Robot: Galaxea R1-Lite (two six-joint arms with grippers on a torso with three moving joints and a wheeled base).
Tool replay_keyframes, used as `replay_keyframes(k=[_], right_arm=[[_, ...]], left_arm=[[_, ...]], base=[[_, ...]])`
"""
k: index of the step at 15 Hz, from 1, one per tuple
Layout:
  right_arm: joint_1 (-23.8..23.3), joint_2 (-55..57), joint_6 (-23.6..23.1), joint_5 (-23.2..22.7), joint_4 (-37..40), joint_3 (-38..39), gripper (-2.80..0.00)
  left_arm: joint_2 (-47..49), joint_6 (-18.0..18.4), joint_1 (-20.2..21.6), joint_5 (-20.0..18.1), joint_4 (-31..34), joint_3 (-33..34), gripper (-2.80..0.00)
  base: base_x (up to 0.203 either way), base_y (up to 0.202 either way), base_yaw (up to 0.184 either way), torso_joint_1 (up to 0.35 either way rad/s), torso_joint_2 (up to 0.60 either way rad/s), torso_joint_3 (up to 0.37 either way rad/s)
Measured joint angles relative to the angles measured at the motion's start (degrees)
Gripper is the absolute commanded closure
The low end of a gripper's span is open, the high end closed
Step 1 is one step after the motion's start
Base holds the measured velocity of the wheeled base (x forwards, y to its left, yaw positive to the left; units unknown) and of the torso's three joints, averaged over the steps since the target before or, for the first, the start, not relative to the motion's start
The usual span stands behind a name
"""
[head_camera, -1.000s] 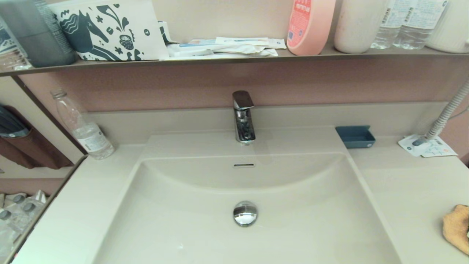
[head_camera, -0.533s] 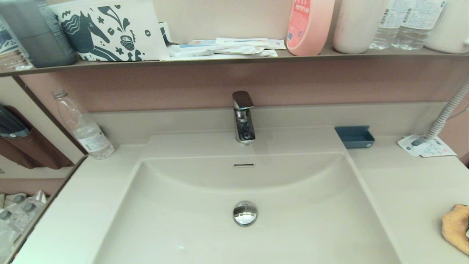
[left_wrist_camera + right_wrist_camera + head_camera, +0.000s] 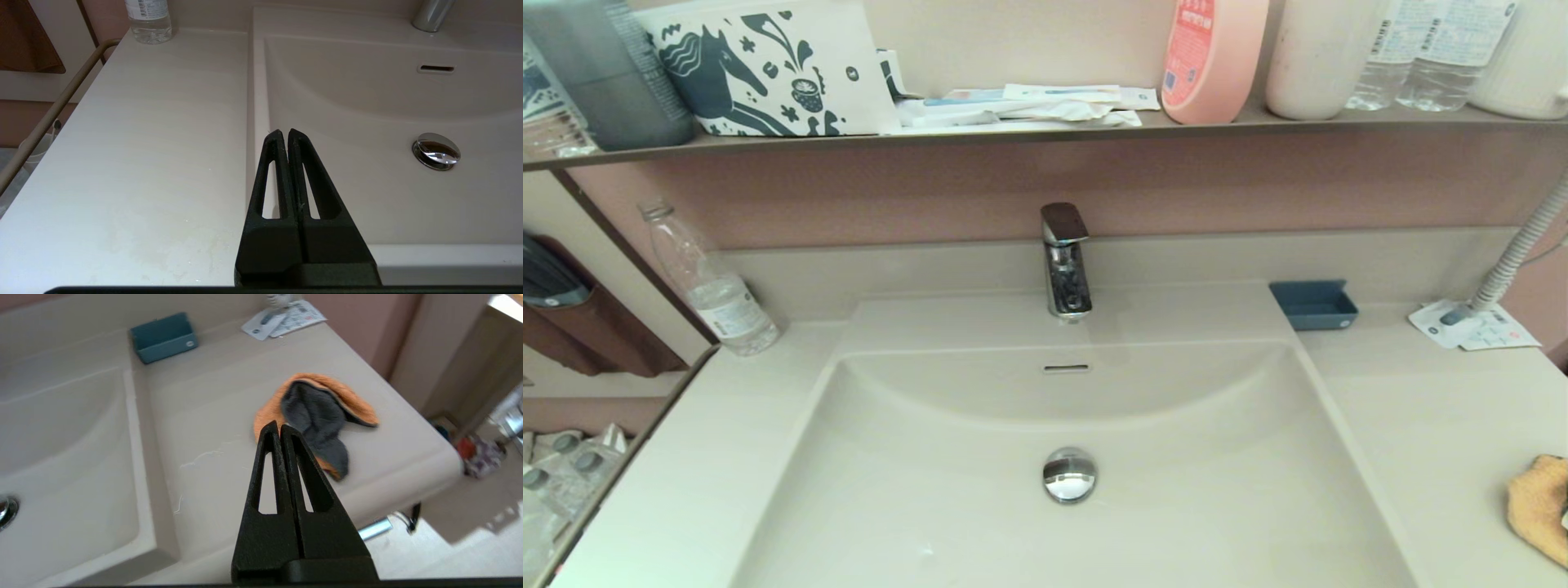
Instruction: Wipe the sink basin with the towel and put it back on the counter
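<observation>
From above, the sink basin (image 3: pixel 1062 457) lies bare, and the towel (image 3: pixel 1538 506) sits on the counter (image 3: pixel 1437 408) at its right edge. Over the left counter beside the basin's rim, the left gripper (image 3: pixel 284 134) hangs with fingers together. The right gripper (image 3: pixel 277 426), fingers pressed together, hovers near the towel (image 3: pixel 316 416).

Chrome faucet (image 3: pixel 1064 260), blue tray (image 3: pixel 1313 305), clear bottle (image 3: pixel 707 282), pink bottle (image 3: pixel 1213 57) on shelf (image 3: pixel 1013 135).
</observation>
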State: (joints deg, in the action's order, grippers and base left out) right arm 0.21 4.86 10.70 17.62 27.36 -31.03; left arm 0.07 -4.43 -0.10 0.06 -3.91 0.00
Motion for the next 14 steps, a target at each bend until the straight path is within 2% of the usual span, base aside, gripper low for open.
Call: replay_keyframes(k=[3,6,9,12,14], right_arm=[[-0.2,-2.5,-4.9,-6.4,-10.8,11.7,0.00],[-0.5,-3.4,-10.4,-9.6,-23.0,21.4,0.00],[-0.6,-4.6,-10.5,-10.3,-25.6,26.3,0.00],[-0.6,-4.8,-10.8,-15.8,-25.6,28.2,0.00],[-0.7,-4.9,-12.5,-16.6,-26.6,30.1,0.00]], left_arm=[[0.0,0.0,0.0,0.0,0.0,0.0,0.00],[0.0,0.0,0.0,0.0,0.0,0.0,0.00],[0.0,0.0,0.0,0.0,0.0,0.0,0.00],[0.0,0.0,0.0,0.0,0.0,0.0,0.00],[0.0,0.0,0.0,0.0,0.0,0.0,0.00]], base=[[0.000,0.000,0.000,0.000,0.00,0.000],[0.000,0.000,0.000,0.000,0.00,0.000],[0.000,0.000,0.000,0.000,0.00,0.000],[0.000,0.000,0.000,0.000,0.00,0.000],[0.000,0.000,0.000,0.000,0.00,0.000]])
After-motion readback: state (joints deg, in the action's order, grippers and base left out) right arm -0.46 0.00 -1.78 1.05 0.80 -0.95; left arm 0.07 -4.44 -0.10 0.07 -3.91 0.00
